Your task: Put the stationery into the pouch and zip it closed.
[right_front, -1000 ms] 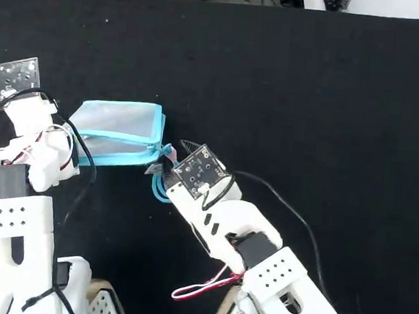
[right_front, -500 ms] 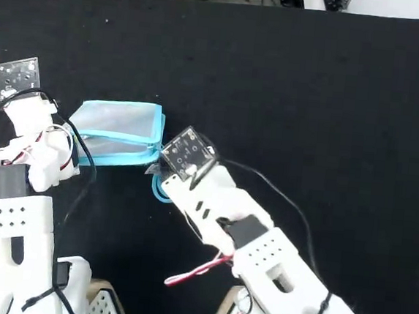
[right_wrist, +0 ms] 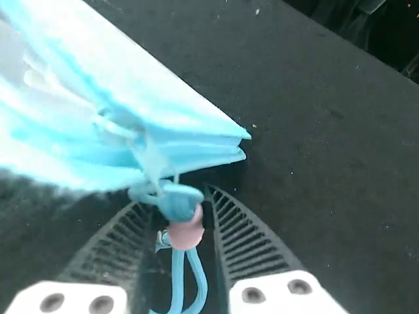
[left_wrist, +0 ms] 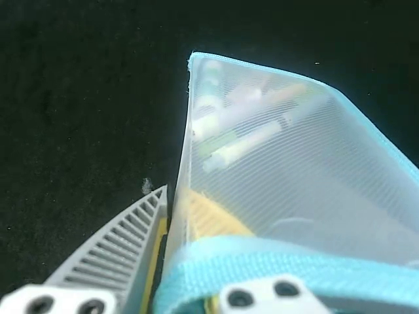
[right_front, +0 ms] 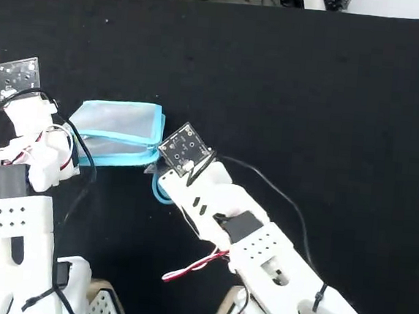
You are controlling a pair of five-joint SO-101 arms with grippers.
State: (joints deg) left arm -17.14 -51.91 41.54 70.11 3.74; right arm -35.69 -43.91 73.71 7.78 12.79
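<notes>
Since a zip (right_front: 119,137) needs something to pull against, the left gripper (left_wrist: 175,235) pinches the pouch (right_front: 121,120) at the end away from the pull (right_wrist: 171,196). Its jaws are closed on the blue trim (left_wrist: 275,261), bracing the pouch above the table (right_front: 310,100). Pens (left_wrist: 242,147) lie inside, visible through the mesh. The right gripper (right_wrist: 185,216) straddles the pull, jaws nearly together, nipping its pink bead (right_wrist: 185,233) and blue cord (right_wrist: 177,275). The slider seems to sit at this corner, so closing looks almost done.
</notes>
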